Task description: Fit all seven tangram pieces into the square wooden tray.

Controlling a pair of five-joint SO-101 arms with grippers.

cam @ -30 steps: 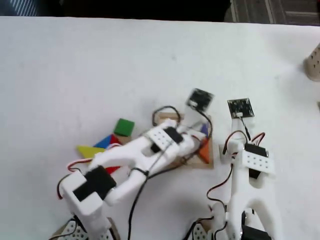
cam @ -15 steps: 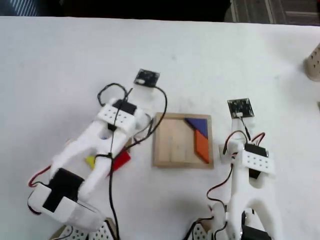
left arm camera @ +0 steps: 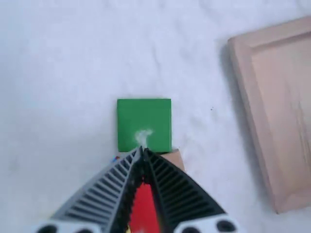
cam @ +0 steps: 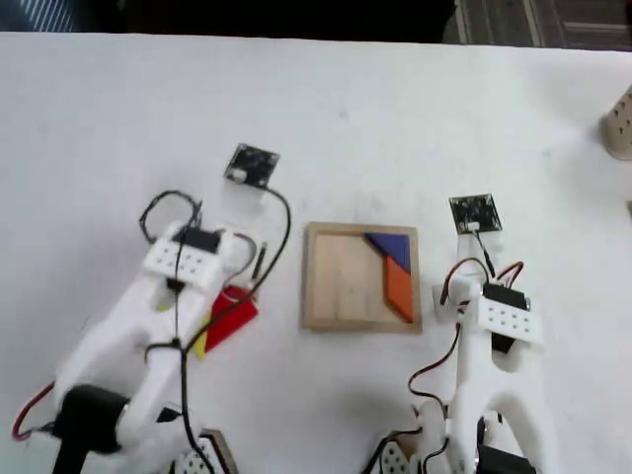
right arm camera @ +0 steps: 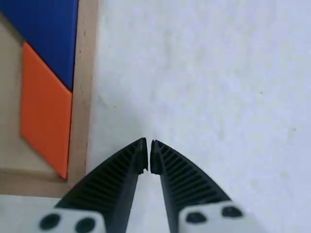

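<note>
The square wooden tray (cam: 341, 318) lies mid-table with a blue piece (cam: 392, 244) and an orange piece (cam: 398, 284) along its right side. My left arm (cam: 183, 260) hangs over the loose pieces left of the tray, where a red piece (cam: 230, 319) and a yellow one (cam: 200, 343) stick out. The left gripper (left arm camera: 142, 153) is shut and empty, tips at the near edge of a green square (left arm camera: 144, 121), with red (left arm camera: 144, 206) below the fingers. The right gripper (right arm camera: 148, 156) is shut and empty above bare table just off the tray's rim (right arm camera: 87, 73), near the orange piece (right arm camera: 46, 121).
The right arm (cam: 504, 321) stands to the right of the tray. A pale perforated object (cam: 620, 123) sits at the table's far right edge. White table stretches open behind the tray and to the far left.
My left arm has swung from over the tray to the left, above the loose pieces, uncovering the tray. The right arm has not moved.
</note>
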